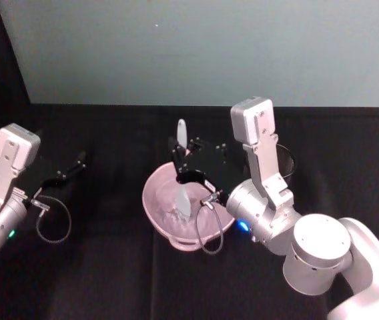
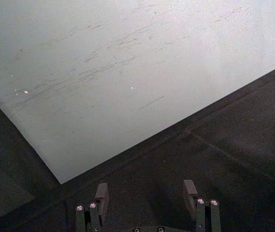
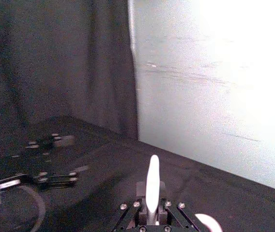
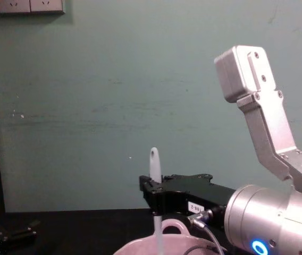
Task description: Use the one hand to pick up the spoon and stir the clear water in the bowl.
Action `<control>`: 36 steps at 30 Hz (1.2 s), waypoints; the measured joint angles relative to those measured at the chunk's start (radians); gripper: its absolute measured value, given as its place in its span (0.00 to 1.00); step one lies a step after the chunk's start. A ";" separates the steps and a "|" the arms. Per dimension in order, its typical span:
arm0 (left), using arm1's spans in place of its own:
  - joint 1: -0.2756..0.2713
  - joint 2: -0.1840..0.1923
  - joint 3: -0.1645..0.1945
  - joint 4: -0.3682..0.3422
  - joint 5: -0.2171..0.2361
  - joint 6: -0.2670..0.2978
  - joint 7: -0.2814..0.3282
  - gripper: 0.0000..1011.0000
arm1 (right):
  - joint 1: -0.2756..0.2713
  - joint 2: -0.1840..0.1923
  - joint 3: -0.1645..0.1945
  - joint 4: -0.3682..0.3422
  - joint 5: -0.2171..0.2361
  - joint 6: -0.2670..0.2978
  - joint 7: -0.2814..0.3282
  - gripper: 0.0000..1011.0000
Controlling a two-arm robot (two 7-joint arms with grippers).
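Right gripper (image 1: 181,164) is clamped tight on the white spoon (image 1: 182,136), gripping it partway along the handle. The spoon stands nearly upright, its holed end poking above the jaws and its broad blade down inside the pale pink bowl (image 1: 151,195). The bowl sits mid-table on the black cloth (image 1: 109,267), directly under the gripper. Off to the left, the left gripper (image 1: 77,162) hangs well apart, jaws spread, holding nothing.

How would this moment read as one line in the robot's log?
step: spoon dipped in bowl | right gripper: shut on spoon, handle upright | left gripper: open, idle at left
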 joint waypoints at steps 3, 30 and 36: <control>0.000 0.000 0.000 0.000 0.000 0.000 0.000 1.00 | 0.015 -0.018 0.012 0.029 -0.026 -0.006 -0.031 0.12; 0.000 0.000 0.000 0.000 0.000 0.000 0.000 1.00 | -0.133 0.041 0.139 -0.158 -0.032 -0.013 -0.003 0.12; 0.000 0.000 0.000 0.000 0.000 0.000 0.000 1.00 | -0.173 0.066 0.151 -0.212 -0.021 -0.008 0.010 0.12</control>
